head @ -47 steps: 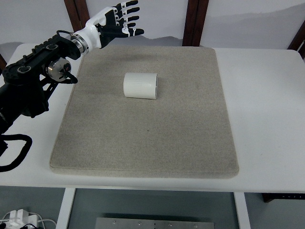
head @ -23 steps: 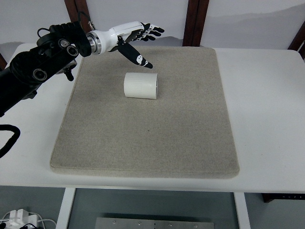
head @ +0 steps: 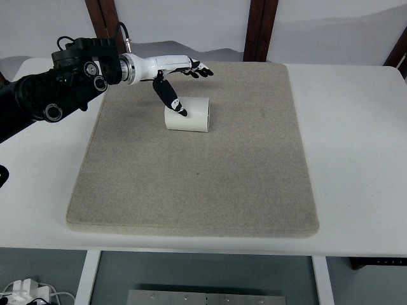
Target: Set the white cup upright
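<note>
**Reaching for the tipped cup**

A grey mat [head: 197, 165] covers the white table [head: 356, 140]. The left hand [head: 173, 75] hovers spread above the white cup [head: 188, 114], which lies sideways on the mat's far half, thumb angled toward it, holding nothing. Next, seemingly: close around it and tip it upright. No readable writing.

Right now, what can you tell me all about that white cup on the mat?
The white cup is lying on its side, not standing up. It looks like a short round tube with fine ribs running along its wall, plain white, maybe plastic or paper. It rests on the grey mat, in the far part, left of the middle. The left hand reaches over it with fingers spread, and its thumb points down at the cup's left end; whether it touches yet is hard to tell.
</note>
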Motion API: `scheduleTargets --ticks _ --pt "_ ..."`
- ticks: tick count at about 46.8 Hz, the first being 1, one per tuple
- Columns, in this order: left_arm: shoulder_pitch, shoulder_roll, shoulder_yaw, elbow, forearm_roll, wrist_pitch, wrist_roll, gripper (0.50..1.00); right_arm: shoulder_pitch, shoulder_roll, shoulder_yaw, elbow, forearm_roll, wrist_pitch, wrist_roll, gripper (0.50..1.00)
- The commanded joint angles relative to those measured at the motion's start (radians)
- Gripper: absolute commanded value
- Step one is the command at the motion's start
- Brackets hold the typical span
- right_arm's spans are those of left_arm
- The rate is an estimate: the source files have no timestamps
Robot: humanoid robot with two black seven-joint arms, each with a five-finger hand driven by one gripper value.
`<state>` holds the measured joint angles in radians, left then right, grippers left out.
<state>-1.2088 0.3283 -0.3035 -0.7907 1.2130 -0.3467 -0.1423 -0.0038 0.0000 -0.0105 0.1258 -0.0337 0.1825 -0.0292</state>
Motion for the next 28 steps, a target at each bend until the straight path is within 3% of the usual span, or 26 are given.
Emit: scheduleTargets --ticks 1,22,28 --pt "0.002 0.003 0.03 -0.013 0.0 0.003 0.004 0.981 -0.001 0.0 0.0 0.0 0.0 0.0 0.0 0.952" --pt "0.012 -0.017 0.027 -0.012 -0.023 0.018 0.105 0.981 -0.001 0.0 0.0 0.0 0.0 0.0 0.0 0.952" --pt "0.015 -0.034 0.024 -0.01 -0.026 0.032 0.112 0.981 -0.001 0.0 0.001 0.0 0.0 0.0 0.0 0.952"
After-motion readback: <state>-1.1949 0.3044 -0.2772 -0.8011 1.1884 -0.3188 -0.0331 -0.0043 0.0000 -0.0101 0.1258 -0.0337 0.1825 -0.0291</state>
